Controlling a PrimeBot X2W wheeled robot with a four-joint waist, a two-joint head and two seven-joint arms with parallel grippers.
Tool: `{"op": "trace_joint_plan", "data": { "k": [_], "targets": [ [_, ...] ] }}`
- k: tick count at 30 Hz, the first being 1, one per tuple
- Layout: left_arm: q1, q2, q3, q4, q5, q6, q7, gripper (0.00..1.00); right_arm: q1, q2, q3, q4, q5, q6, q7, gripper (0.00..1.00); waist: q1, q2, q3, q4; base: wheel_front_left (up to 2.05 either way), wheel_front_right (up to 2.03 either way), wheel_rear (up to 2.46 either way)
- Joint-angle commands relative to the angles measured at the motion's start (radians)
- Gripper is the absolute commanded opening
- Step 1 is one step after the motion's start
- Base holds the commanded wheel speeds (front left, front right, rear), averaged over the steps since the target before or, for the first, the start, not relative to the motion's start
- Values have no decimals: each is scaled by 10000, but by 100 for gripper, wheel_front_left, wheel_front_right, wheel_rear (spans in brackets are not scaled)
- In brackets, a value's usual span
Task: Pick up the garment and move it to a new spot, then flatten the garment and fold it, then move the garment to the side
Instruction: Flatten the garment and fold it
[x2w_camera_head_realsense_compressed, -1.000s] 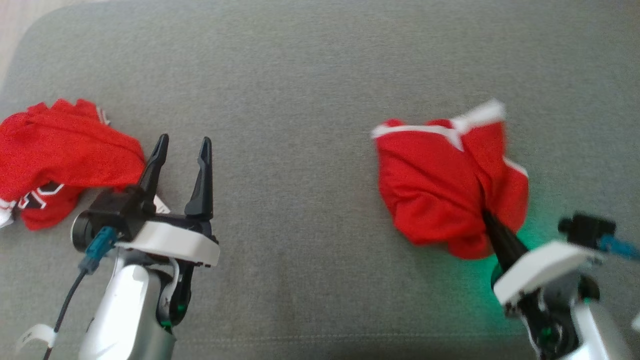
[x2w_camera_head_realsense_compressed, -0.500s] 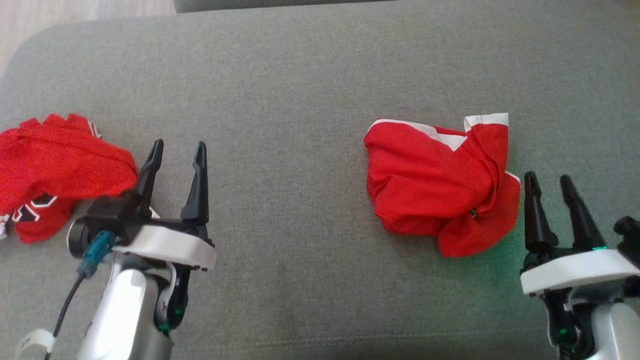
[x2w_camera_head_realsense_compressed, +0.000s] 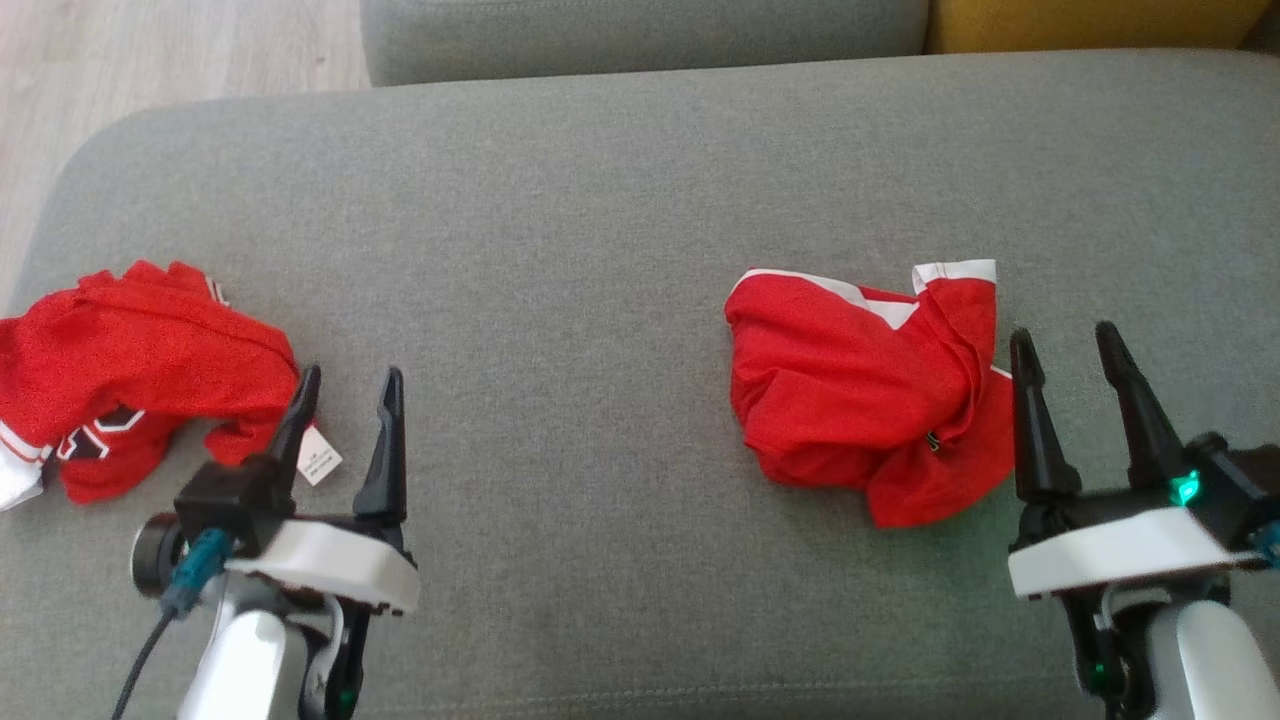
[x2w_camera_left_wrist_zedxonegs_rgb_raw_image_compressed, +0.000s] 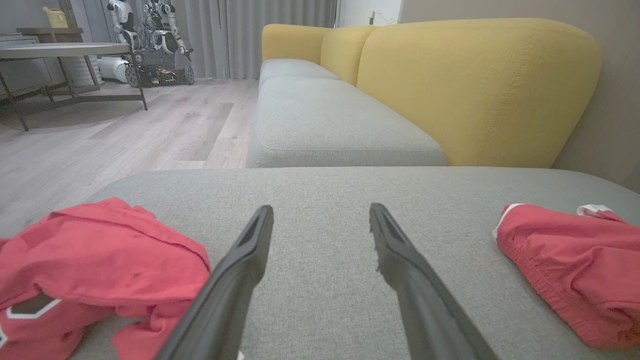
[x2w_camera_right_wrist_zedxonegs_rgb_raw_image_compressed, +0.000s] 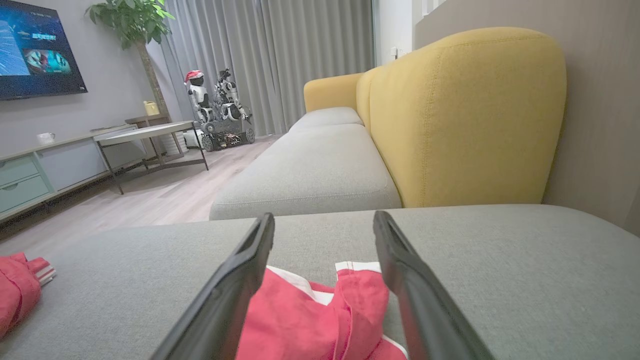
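The garment lies crumpled at the left end of the grey cushion, red with a black print and a small white tag. It also lies at the lower left of the left wrist view and at the left edge of the right wrist view. My left gripper stands open just right of the garment, fingers empty. My right gripper is open beside the right edge of a smaller red garment, which lies low between its fingers in the right wrist view.
The smaller red garment with white edging lies bunched right of centre. Another grey seat cushion and a yellow backrest lie behind. Wooden floor shows past the cushion's rounded left corner.
My right gripper opened, let go of the smaller red garment and drew back to its right. The head camera tilted, so the whole picture shifted down. The left gripper stayed open.
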Motion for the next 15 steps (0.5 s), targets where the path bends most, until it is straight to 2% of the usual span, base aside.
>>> {"op": "trace_joint_plan", "data": {
  "k": [1, 15],
  "targets": [
    [-237, 211, 337, -395, -32, 98, 14, 100, -109, -34, 152, -287, -64, -7, -53, 100, 0, 0, -35, 0, 0, 0, 0],
    [-113, 227, 191, -514, -166, 152, 129, 100, -51, 144, 94, -154, -42, -7, 46, 100, 0, 0, -86, 28, 0, 0, 0]
  ]
}}
